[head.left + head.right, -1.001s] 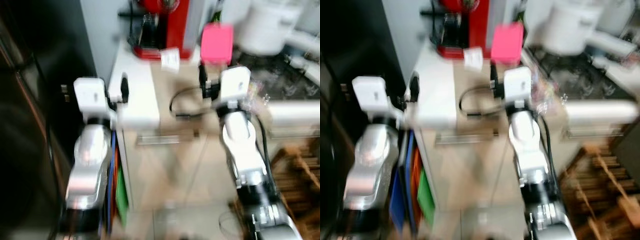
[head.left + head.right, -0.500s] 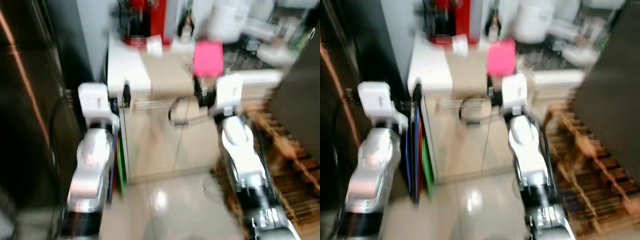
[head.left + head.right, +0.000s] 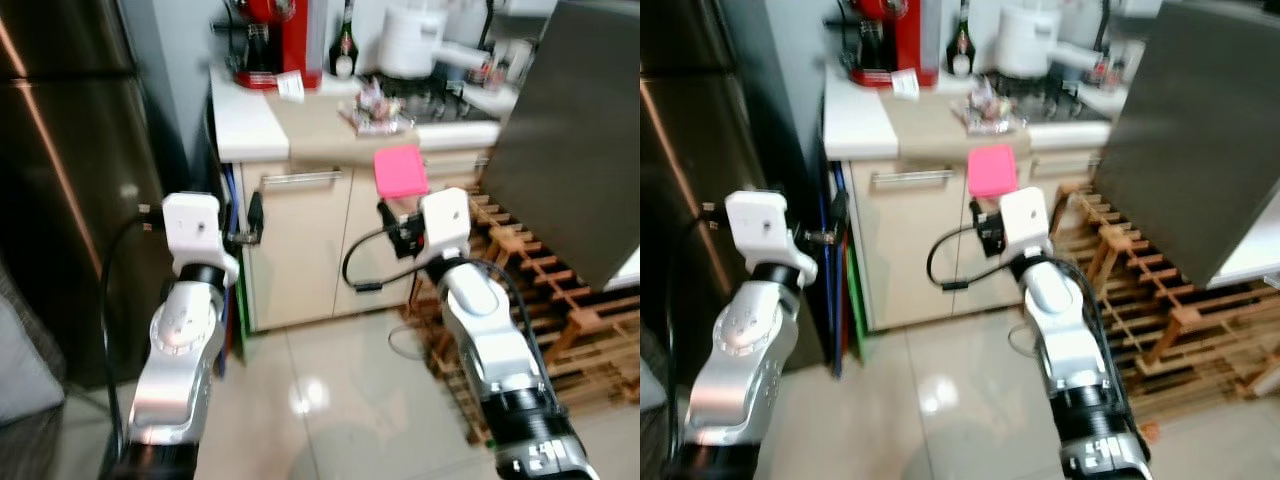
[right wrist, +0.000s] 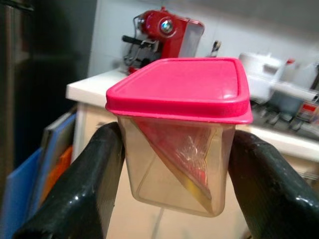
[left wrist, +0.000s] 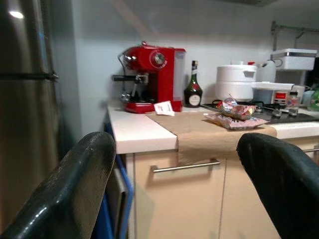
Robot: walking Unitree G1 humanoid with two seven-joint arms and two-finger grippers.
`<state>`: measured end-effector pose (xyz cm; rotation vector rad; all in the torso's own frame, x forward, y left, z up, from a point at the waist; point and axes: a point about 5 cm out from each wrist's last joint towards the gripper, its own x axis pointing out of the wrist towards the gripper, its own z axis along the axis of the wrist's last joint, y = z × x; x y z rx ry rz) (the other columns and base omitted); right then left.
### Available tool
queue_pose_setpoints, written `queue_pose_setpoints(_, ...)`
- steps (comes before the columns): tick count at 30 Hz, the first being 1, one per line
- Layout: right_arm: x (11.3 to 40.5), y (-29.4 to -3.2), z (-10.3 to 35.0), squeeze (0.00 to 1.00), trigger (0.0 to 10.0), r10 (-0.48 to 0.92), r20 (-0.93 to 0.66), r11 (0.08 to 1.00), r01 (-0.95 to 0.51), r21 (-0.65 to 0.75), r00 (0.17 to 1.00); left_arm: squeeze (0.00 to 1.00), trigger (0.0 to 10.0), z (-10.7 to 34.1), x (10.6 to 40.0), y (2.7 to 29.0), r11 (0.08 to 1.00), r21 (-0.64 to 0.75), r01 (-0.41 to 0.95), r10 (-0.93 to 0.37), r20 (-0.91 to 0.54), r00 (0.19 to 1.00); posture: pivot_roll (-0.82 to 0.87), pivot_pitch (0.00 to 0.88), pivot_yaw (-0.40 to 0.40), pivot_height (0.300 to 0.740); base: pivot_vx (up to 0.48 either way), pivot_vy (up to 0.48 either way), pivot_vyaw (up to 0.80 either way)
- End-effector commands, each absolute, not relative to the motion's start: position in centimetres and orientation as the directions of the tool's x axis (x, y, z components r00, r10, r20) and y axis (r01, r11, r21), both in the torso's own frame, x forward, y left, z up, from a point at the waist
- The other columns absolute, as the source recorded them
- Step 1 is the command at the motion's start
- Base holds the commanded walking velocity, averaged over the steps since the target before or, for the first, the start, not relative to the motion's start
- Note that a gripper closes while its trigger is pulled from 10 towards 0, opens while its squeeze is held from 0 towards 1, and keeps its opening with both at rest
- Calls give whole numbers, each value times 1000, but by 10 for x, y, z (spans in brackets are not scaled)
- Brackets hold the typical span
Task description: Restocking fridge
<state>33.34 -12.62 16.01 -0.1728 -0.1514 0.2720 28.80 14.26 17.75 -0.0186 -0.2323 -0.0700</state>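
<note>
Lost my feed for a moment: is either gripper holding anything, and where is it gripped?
The right gripper clamps a clear container with a pink lid by its two side walls, below the lid. The left gripper is open, holding nothing.

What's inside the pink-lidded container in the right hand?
Through the clear wall of the container, a folded reddish wrapper or bag shows; what it wraps is hidden. The right hand clamps its sides.

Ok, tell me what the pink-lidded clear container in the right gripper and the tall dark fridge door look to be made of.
Pink-lidded clear container: likely plastic; see-through walls show its contents, and the matte pink lid looks moulded. It sits between the right gripper fingers. Tall dark fridge door: probably brushed steel or a similar dark metal finish, judging by its soft streaky reflections.
</note>
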Motion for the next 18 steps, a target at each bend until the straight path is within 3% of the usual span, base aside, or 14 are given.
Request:
queue_pose_setpoints(1, 333, -127, 157, 0, 0, 282, 101, 950, -263, -170, 954, 0, 10000, 174, 288, 139, 995, -7, 95, -91, 208, 974, -84, 0, 18, 740, 0, -480, 0)
queue_pose_setpoints(18, 330, -130, 148, 0, 0, 286, 56, 948, -275, -159, 956, 0, 10000, 159, 282, 141, 995, 1, 100, -99, 151, 984, -94, 0, 23, 740, 0, -480, 0)
